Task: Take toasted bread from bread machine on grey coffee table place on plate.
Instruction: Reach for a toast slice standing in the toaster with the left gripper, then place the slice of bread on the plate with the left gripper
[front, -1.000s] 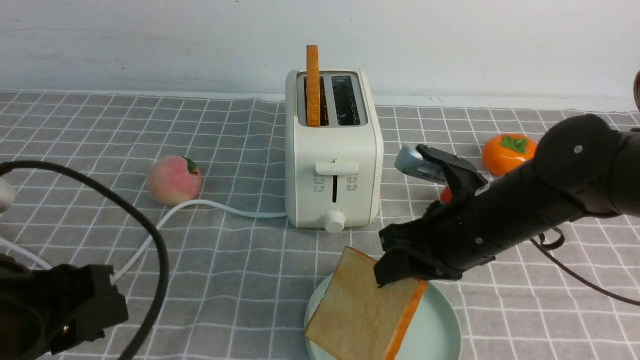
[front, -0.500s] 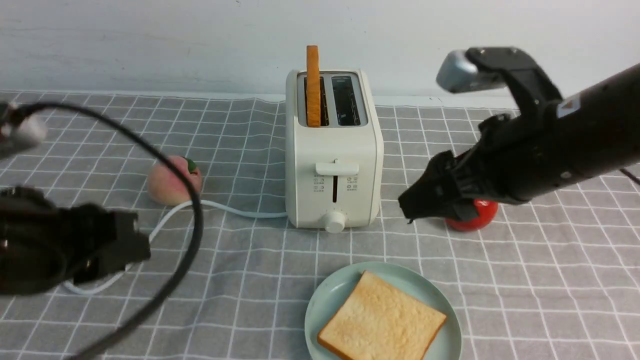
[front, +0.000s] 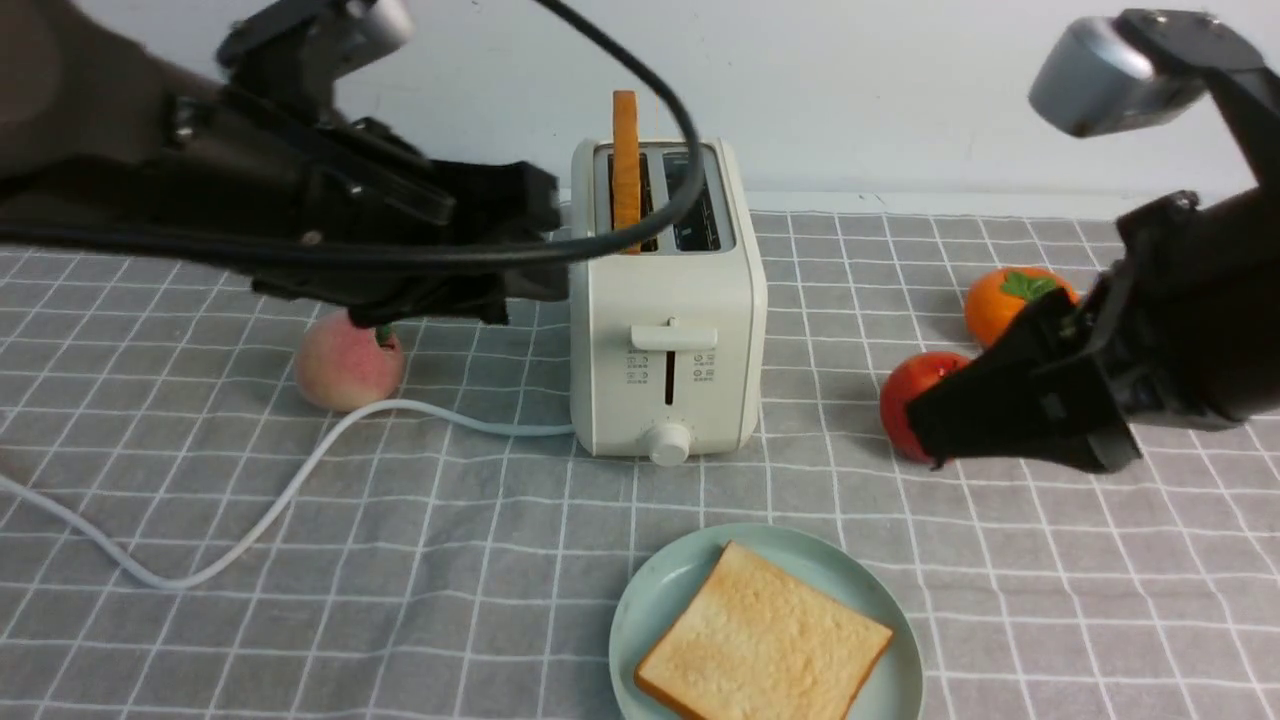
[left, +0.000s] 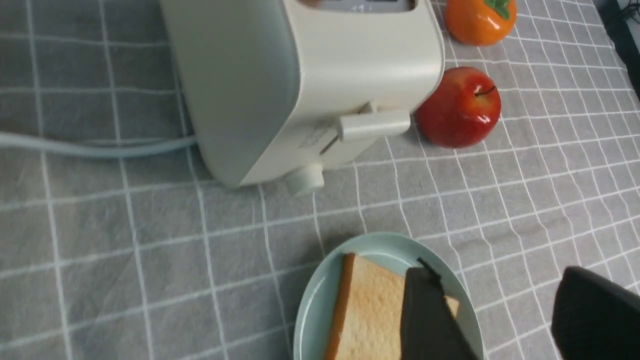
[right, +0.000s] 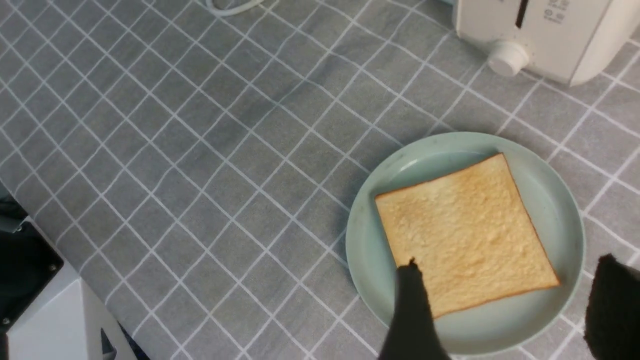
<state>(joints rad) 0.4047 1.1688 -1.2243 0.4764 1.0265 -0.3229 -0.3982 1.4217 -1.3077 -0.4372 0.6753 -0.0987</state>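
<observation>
Toast in two places. First slice (front: 765, 635) flat on plate (front: 660, 580), at near edge of grey coffee table (front: 450, 560): square, porous face up, pale golden-tan, thin orange-brown crust round the edges. Sits askew within the mint-green rim. Second slice (front: 625, 165) upright in left slot of bread machine (front: 665, 330), seen edge-on, orange crust poking above the top. Bread machine cream-white and boxy, lever at top of its track, round knob low on the front, white cord (front: 300, 480) trailing away leftward past a peach (front: 345, 365).

Left gripper (front: 545, 245) high beside the bread machine's left side, fingers apart, nothing between them. Right gripper (front: 925, 440) well to the right of the bread machine, partly hiding a red apple (front: 905, 385); fingers spread wide, empty. Orange fruit (front: 1005, 300) just behind.
</observation>
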